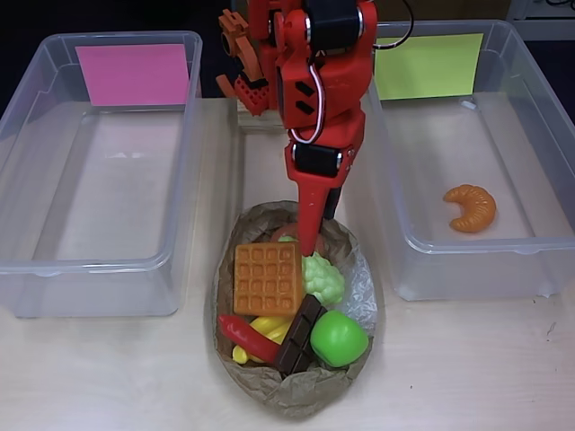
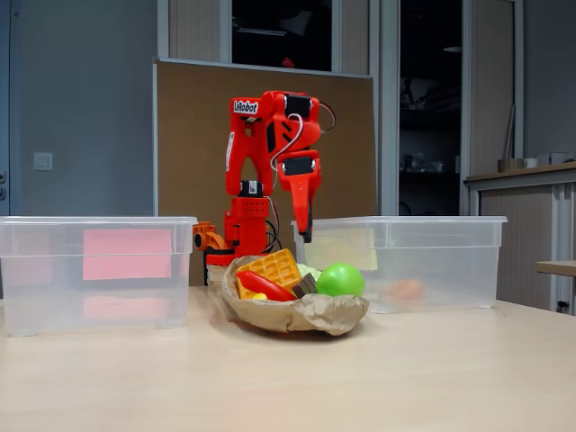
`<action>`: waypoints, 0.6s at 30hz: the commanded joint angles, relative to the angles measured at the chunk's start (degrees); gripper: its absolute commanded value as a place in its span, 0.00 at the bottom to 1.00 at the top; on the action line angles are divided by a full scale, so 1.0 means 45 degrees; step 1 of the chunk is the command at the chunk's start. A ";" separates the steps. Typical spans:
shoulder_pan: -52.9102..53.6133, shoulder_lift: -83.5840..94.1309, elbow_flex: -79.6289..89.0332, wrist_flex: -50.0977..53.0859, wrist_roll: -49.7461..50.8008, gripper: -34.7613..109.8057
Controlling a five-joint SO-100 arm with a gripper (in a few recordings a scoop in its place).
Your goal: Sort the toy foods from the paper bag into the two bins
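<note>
One croissant (image 1: 471, 206) in yellow-green-label bin (image 1: 539, 242); gripper (image 1: 308, 244) above paper bag (image 1: 305, 395), jaw state unclear.

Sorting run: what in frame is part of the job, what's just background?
Job: bag holding waffle, grapes, chili, banana, chocolate bar, apple; croissant already in yellow-green-label bin; pink-label bin; pincer above the bag, whether open or shut can't be told.

Background: table, brown board, wall switch.
</note>
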 commanded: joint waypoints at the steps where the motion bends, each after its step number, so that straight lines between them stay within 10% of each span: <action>1: 0.0430 -0.0352 0.0156 -0.0527 0.0137 0.45; 18: 0.1738 -0.2422 -0.2246 0.0391 -0.1387 0.38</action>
